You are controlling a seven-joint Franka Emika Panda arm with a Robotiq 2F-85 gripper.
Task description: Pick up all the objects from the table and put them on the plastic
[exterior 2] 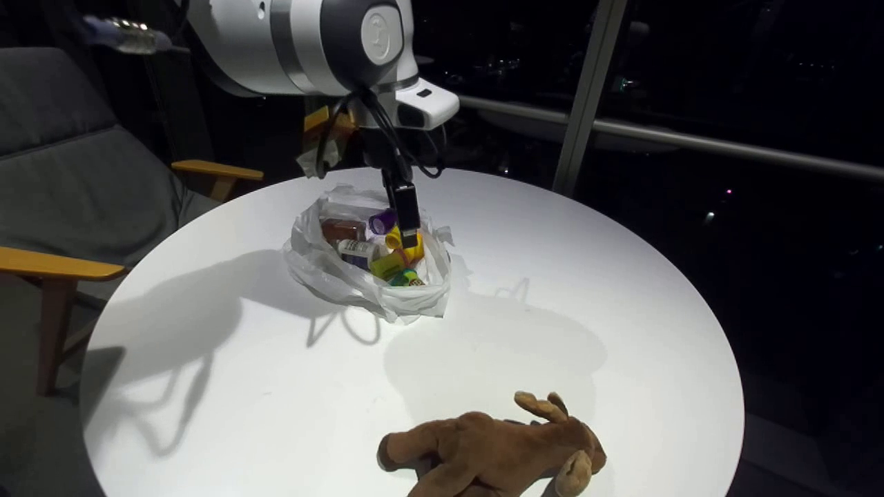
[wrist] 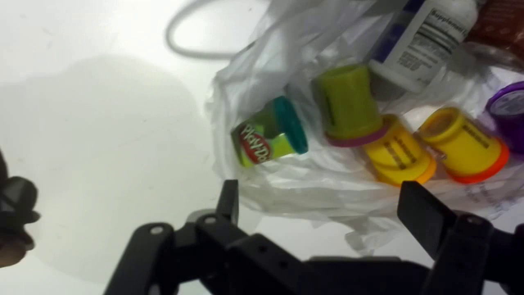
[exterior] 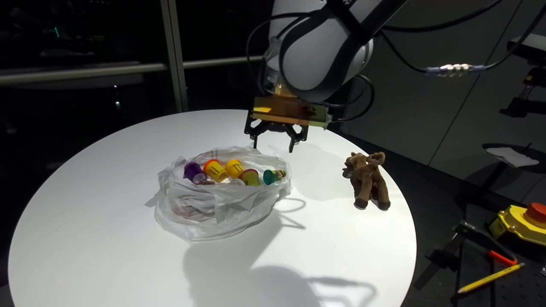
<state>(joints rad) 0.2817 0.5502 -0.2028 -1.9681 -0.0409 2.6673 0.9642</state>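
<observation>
The wrinkled white plastic [exterior: 204, 217] lies on the round white table [exterior: 98, 238]. Resting in it are a teal-lidded can [wrist: 266, 137], an olive can with a purple lid [wrist: 350, 106], two yellow cans [wrist: 395, 151] and a purple can [wrist: 509, 110]. A white labelled bottle [wrist: 430, 45] and a brown container [wrist: 505, 28] lie there too. On the bare tabletop, apart from the plastic, is the brown plush animal [exterior 2: 497, 449], also in an exterior view [exterior: 367, 179]. My gripper [wrist: 319, 185] hangs open above the plastic's edge, nothing between its fingers [wrist: 425, 217].
Beyond the table, a yellow box with a red button [exterior: 522, 224] and a yellow pencil [exterior: 490, 278] lie on a dark surface. A grey chair with wooden arms [exterior 2: 62, 172] stands close to the table. Cables [exterior: 367, 102] loop from the arm.
</observation>
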